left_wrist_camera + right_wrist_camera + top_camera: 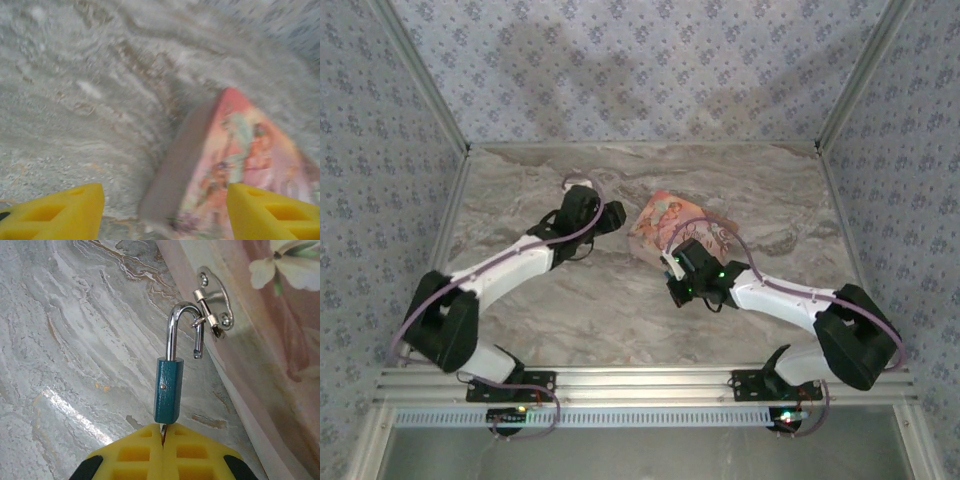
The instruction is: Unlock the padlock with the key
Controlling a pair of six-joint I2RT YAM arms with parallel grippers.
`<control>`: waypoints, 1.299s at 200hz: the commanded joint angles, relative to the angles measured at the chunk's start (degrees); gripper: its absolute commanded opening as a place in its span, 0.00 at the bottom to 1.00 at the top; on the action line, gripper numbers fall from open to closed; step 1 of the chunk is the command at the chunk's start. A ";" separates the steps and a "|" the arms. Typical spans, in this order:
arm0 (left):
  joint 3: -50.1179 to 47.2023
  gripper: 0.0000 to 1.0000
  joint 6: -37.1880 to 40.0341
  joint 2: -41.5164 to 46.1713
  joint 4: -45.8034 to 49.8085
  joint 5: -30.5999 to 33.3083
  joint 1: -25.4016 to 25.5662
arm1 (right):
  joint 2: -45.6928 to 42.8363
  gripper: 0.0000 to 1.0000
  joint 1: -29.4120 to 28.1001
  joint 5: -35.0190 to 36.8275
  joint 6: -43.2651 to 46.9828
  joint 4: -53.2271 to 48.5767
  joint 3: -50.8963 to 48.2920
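Box (665, 222) on table (610, 310), near centre; padlock (167, 390) hooked through hasp (216, 305) on box side.

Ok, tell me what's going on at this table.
The right gripper is shut on the key, which sits in the bottom of the teal padlock. The shackle looks sprung open, one end free, yet hooked through the hasp on the flowered box. The left gripper is open beside the box, holding nothing.

Soft, even light. Left wrist view is blurred; right wrist sharp, glare on the surface (70, 410) at 8 o'clock.
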State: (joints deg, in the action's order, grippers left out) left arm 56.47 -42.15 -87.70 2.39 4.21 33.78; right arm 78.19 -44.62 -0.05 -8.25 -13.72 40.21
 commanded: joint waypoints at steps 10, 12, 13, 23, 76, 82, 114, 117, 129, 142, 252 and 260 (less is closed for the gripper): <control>3.86 0.67 3.47 -5.47 -0.53 -7.26 -0.23 | -0.85 0.00 -0.82 1.37 0.69 -0.94 -0.08; 4.12 0.67 3.50 -5.88 -0.50 -7.52 -0.23 | -0.89 0.00 -0.77 1.37 0.69 -0.91 -0.05; 4.24 0.67 3.53 -6.07 -0.48 -7.67 -0.22 | -0.90 0.00 -0.77 1.37 0.69 -0.89 -0.09; 5.53 0.67 3.95 -7.89 -0.54 -9.37 -0.27 | -0.94 0.00 -0.88 1.54 0.77 -0.79 -0.26; 7.68 0.66 3.15 -13.43 -2.32 -14.86 -0.13 | -0.50 0.00 -0.99 2.55 2.16 -0.62 -0.15; 7.76 0.66 2.87 -13.70 -2.56 -15.38 -0.13 | -0.53 0.00 -0.97 2.52 2.48 -0.54 -0.18; 8.46 0.66 2.86 -14.77 -2.59 -17.16 0.16 | 0.48 0.00 -2.37 6.20 5.28 0.96 0.04; 8.52 0.66 2.79 -14.84 -2.57 -17.25 0.21 | 0.65 0.00 -2.74 6.69 5.56 1.17 0.05; 8.57 0.66 2.61 -15.11 -2.48 -17.46 0.25 | 1.42 0.00 -3.40 7.66 6.66 2.33 0.21; 8.57 0.65 2.42 -15.38 -2.65 -17.89 0.39 | 2.68 0.00 -3.93 8.41 7.55 2.81 1.08; 8.55 0.64 0.98 -16.45 -3.41 -19.20 1.49 | 5.34 0.00 -8.61 15.20 22.70 16.39 0.58; 8.57 0.63 1.02 -16.52 -3.36 -19.25 1.47 | 5.09 0.00 -8.47 15.19 23.14 16.88 0.08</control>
State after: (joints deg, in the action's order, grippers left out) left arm 63.59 -40.56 -103.31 -1.50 -12.58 34.37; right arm 85.58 -52.71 13.89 10.24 -4.69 41.43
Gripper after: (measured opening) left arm 0.637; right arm 0.064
